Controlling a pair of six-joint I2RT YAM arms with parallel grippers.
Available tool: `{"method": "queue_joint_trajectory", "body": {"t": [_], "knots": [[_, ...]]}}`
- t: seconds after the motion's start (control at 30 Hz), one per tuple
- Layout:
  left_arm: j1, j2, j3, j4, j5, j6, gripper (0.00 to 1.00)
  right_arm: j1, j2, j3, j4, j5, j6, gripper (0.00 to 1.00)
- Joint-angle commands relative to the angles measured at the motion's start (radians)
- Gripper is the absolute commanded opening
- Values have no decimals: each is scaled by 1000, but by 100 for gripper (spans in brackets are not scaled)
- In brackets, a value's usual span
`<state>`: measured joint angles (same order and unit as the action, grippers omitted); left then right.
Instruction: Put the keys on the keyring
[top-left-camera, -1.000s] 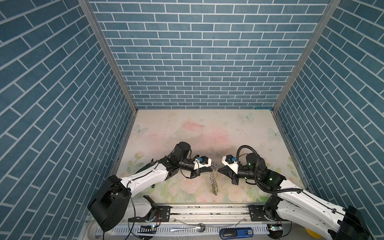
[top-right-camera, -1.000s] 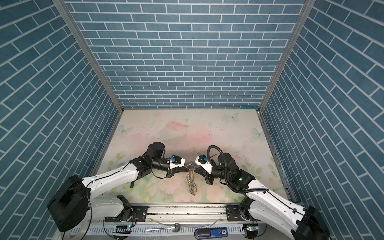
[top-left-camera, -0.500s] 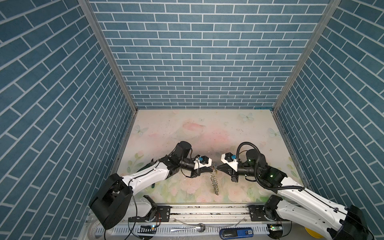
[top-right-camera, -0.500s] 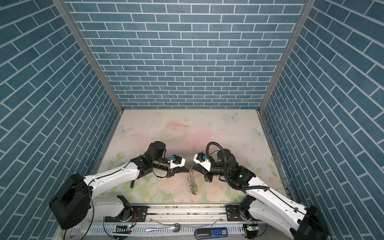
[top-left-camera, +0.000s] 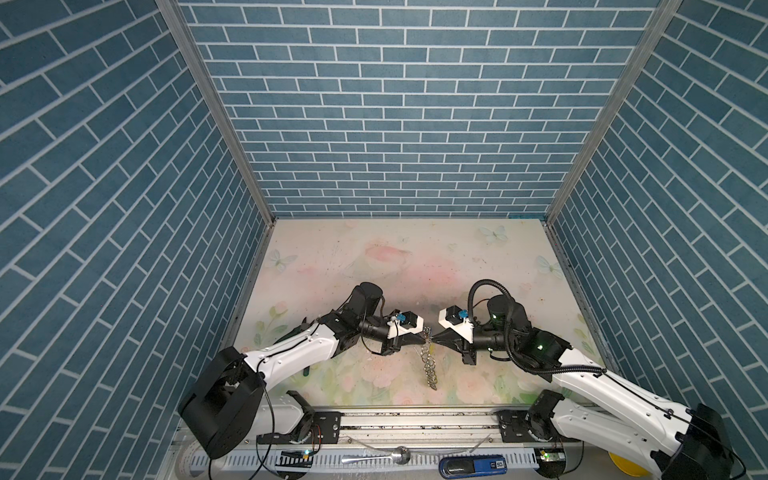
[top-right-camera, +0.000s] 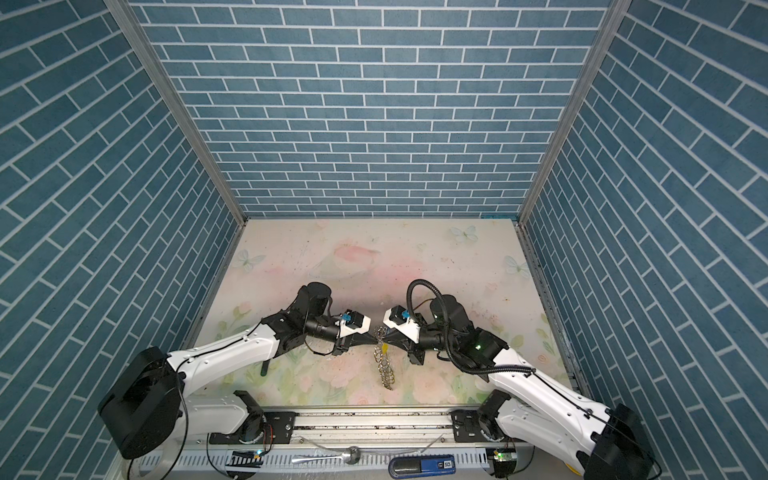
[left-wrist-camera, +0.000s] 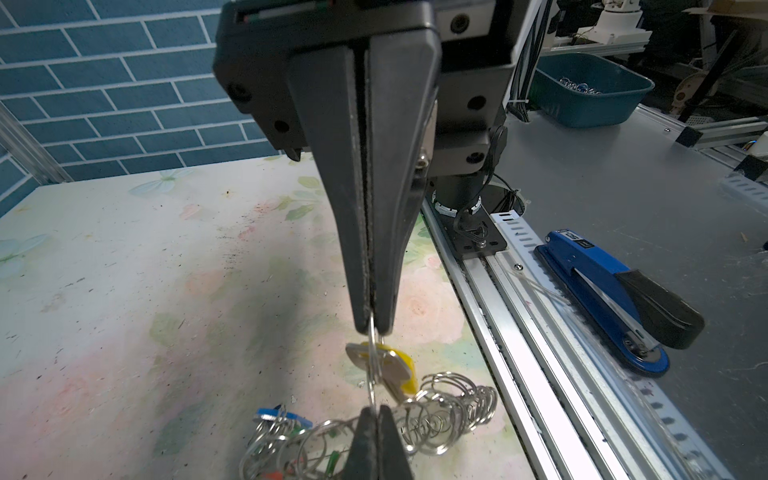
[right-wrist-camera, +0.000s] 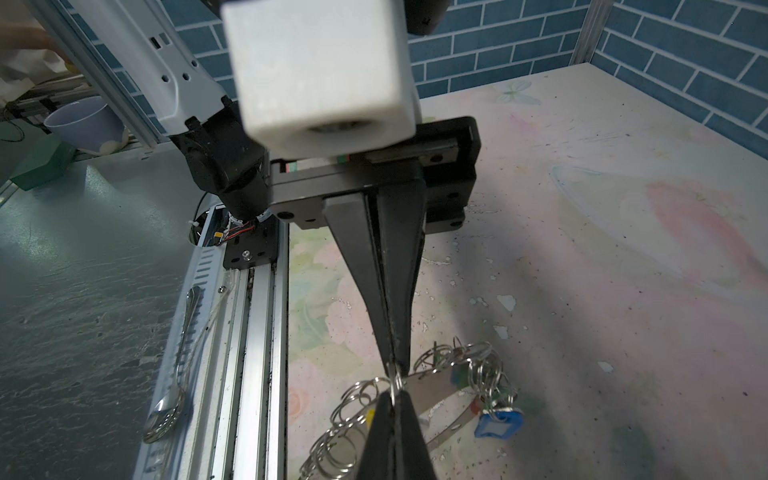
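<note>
Meeting tip to tip over the floral worktop, just behind the front rail, the left gripper and right gripper each press two fingers onto one shared silver ring. From it the keyring, one chain of small rings, droops to the worktop toward the rail. One yellow-tagged key hangs at the pinched ring; one blue tag lies farther from the rail.
</note>
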<state>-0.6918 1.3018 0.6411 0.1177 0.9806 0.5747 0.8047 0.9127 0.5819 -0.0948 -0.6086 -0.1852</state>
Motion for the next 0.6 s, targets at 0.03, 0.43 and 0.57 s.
{"method": "queue_joint_trajectory", "body": {"t": [0.03,0.43,0.57], "knots": [[5,10,3,-71,-11,8,0,-3,-4,52,-11,-2,-59,0],[5,9,1,-72,-2,11,0,-3,-5,57,-16,24,-70,0],[5,7,1,-70,-3,10,0,-2,0,61,-13,23,-65,0]]}}
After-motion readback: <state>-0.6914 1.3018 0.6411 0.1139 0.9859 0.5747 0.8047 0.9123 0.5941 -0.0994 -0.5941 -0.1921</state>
